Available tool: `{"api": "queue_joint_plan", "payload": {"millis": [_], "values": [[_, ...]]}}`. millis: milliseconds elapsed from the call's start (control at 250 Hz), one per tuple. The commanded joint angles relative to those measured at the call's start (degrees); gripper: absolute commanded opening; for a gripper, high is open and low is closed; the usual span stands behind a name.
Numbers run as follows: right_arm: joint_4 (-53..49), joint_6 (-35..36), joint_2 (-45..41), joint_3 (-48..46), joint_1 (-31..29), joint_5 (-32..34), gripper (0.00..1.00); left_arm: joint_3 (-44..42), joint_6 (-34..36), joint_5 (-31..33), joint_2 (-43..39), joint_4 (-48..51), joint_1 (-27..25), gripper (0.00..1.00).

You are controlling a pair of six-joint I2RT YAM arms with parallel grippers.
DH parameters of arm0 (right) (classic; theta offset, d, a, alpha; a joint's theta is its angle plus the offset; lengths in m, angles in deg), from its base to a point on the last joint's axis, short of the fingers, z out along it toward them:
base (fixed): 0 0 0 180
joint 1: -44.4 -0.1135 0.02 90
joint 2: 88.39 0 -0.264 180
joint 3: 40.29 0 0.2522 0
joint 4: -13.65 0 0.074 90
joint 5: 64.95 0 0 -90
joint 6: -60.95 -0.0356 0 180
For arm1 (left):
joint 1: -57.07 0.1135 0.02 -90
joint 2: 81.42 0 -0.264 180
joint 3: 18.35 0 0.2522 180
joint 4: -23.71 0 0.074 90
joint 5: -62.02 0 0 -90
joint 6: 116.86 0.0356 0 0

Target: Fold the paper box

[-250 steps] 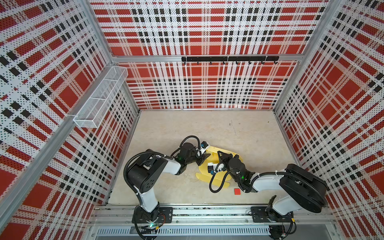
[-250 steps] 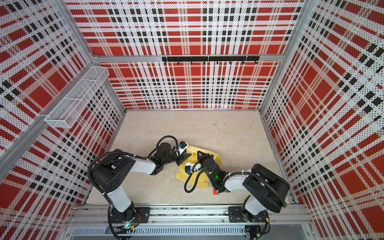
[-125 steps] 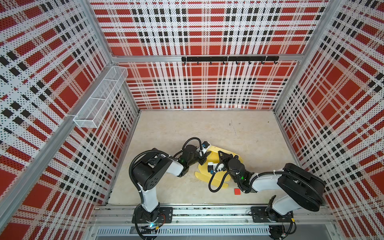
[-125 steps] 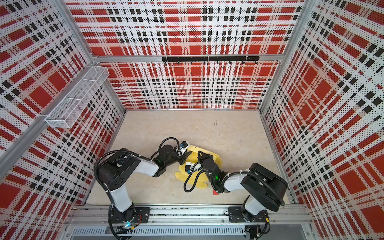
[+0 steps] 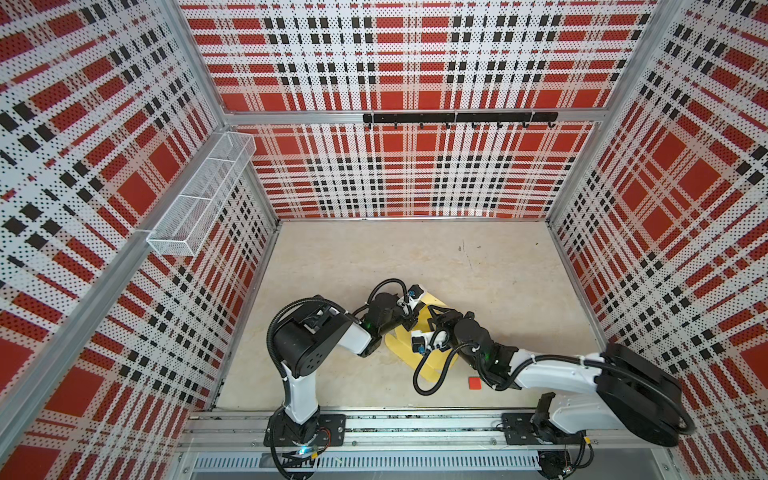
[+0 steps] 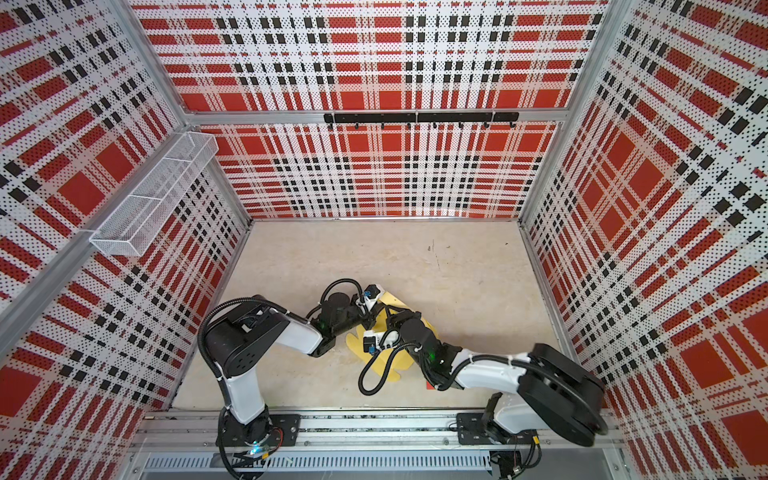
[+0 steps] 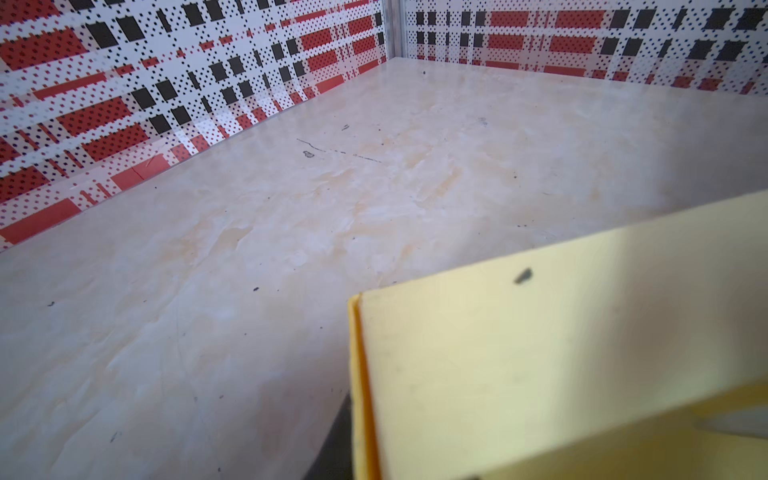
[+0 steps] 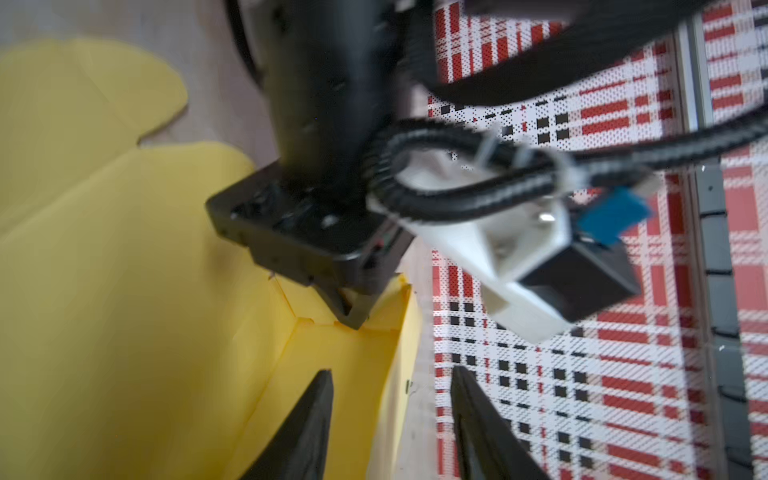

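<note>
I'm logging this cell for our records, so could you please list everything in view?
paper box: one, pale yellow, partly folded, front middle of the table.
red square: one, red, on the table right of the box.
wire basket: one, white, on the left wall.
hook rail: one, black, on the back wall.
table: one, beige marbled, cell floor.
walls: three, red-black-white plaid, around the table.
left gripper: one, black, tips at the box's raised flap, grip unclear.
right gripper: one, black, open, astride a raised box wall.
</note>
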Motion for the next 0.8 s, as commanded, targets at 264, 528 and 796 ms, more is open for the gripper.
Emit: {"api": "queue_joint_plan", "payload": {"millis": [264, 528, 796], "values": [[-24.21, -48.14, -20.61, 6.55, 3.97, -8.32, 0.53, -0.50, 1.25, -0.93, 2.52, -6.83, -0.39, 0.21], [-30.41, -72.14, -5.68, 18.07, 21.07, -28.99, 0.57, -1.36, 1.57, -1.28, 2.67, -8.49, -0.32, 0.21], [-23.21, -83.94, 10.17, 22.14, 27.60, -42.70, 0.51, -1.63, 2.13, -1.01, 3.67, -10.18, 0.11, 0.21]]}}
